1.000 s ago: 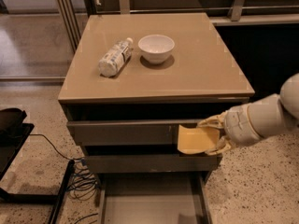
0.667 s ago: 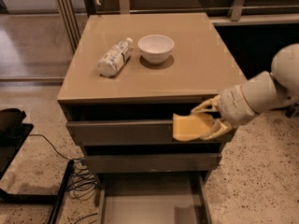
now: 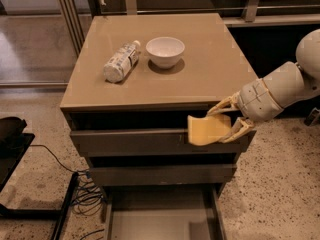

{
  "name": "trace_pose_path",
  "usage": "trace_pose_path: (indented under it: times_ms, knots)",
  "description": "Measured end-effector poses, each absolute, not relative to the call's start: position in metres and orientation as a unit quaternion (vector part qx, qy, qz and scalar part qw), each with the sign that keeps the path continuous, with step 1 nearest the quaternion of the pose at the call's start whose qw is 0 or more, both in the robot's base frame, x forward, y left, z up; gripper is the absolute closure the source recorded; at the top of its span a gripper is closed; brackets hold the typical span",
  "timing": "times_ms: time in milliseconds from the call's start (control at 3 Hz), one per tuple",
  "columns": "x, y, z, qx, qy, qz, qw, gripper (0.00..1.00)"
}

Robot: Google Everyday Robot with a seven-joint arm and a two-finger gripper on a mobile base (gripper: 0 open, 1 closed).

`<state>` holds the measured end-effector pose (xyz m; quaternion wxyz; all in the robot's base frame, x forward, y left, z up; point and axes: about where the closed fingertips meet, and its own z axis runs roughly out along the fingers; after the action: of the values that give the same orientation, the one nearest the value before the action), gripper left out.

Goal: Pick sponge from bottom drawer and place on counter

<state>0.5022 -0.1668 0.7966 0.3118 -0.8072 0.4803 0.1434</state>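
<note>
**Sponge held in the tool at the right front of the cabinet**

At the bottom centre of the frame the bottom drawer (image 3: 160, 219) stands pulled out, and the part of its flat grey floor that shows is bare. Left of it, cables (image 3: 85, 196) lie on the speckled floor (image 3: 280, 184), and a black object (image 3: 12, 144) sits at the left edge.

Above the open drawer are the two upper drawer fronts (image 3: 150, 175). In front of the upper one, right of centre, the tool (image 3: 226, 123) is clamped on the sponge (image 3: 207, 130): one finger lies over its top edge and one under its lower right corner. The pale-yellow sponge hangs in the air, tilted, just below the front edge of the bench (image 3: 210, 69) and not resting on it. The white arm (image 3: 280, 91) reaches in from the right edge of the frame.

Farther back on the bench, a plastic bottle (image 3: 121, 61) lies on its side at the left. A white bowl (image 3: 165, 51) stands upright just to the right of the bottle, near it but apart.
</note>
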Motion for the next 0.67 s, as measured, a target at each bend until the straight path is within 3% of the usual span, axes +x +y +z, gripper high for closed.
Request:
trace_pose_path:
  times_ms: [667]
  knots:
    - [0.517, -0.163, 0.831, -0.751, 0.543, 0.094, 0.364, 1.00]
